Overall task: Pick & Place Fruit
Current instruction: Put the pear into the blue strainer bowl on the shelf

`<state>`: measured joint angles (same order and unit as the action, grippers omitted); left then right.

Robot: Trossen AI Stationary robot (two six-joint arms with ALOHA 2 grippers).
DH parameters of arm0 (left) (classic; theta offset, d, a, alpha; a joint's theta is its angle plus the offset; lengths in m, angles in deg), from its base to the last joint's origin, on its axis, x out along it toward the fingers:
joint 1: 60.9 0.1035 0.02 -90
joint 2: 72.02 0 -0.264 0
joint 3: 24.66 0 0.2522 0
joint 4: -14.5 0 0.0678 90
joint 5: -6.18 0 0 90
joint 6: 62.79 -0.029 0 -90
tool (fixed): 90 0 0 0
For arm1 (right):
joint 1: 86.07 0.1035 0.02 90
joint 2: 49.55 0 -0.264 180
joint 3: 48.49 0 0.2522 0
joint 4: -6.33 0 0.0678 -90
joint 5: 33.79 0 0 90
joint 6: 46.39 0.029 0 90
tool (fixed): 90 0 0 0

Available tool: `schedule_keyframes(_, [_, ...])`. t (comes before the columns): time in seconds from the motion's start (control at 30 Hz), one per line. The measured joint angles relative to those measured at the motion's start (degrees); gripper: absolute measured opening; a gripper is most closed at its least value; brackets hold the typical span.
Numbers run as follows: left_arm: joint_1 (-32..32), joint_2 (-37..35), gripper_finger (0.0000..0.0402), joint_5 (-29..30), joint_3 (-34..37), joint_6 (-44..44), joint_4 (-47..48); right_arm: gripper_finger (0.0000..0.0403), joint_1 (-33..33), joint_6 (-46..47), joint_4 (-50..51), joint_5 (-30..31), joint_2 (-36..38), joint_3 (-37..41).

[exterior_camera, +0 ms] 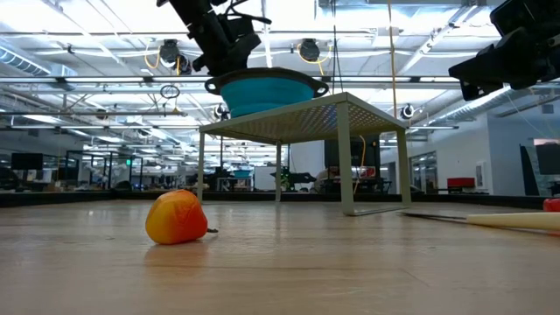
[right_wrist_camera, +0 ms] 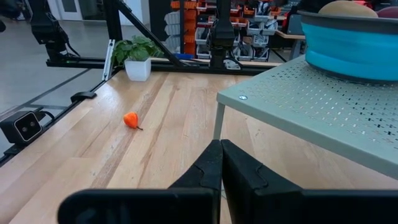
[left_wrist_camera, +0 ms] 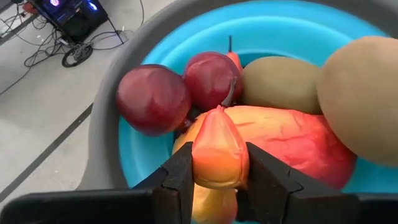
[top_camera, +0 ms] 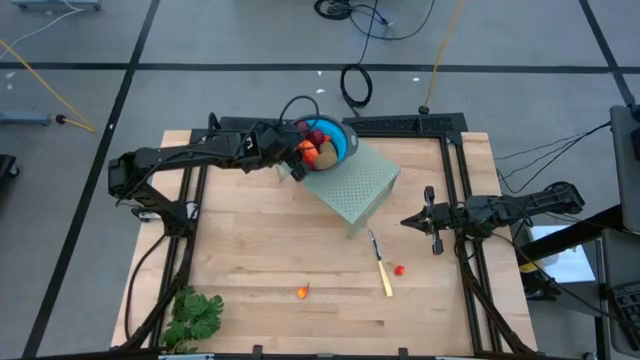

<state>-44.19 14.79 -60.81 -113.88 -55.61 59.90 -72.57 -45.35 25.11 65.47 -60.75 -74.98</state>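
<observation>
A blue bowl (top_camera: 338,140) with a grey rim stands on a pale green perforated stand (top_camera: 360,185) at the table's far middle. In it lie two dark red balls (left_wrist_camera: 152,99), olive-brown ovals (left_wrist_camera: 283,84) and a longer orange-red piece (left_wrist_camera: 292,140). My left gripper (left_wrist_camera: 217,177) is over the bowl's left side, shut on a small orange-red fruit (left_wrist_camera: 217,152). My right gripper (top_camera: 408,221) is shut and empty to the right of the stand. Two tiny orange-red bits (top_camera: 302,292) (top_camera: 398,269) lie on the table. My left gripper pinches the small orange-red fruit's wider lower part (left_wrist_camera: 214,171) between its two fingers, one on each side. Its pointed end sticks out past the fingertips toward the bowl. The fruit is just above the other fruit; whether it touches them I cannot tell.
A yellow-handled knife (top_camera: 382,268) lies near the middle right of the table. A leafy green bunch (top_camera: 195,315) lies at the near left corner. Black rails run along the left, right and far sides.
</observation>
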Motion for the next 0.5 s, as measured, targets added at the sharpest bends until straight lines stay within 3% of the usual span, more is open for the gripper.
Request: schedule_keyframes(0.5, [0.08,-0.63,0.0234,2.70,-1.03,-0.38,-1.69,0.0000,-0.02,0.00,0.00,0.00,0.00,0.00])
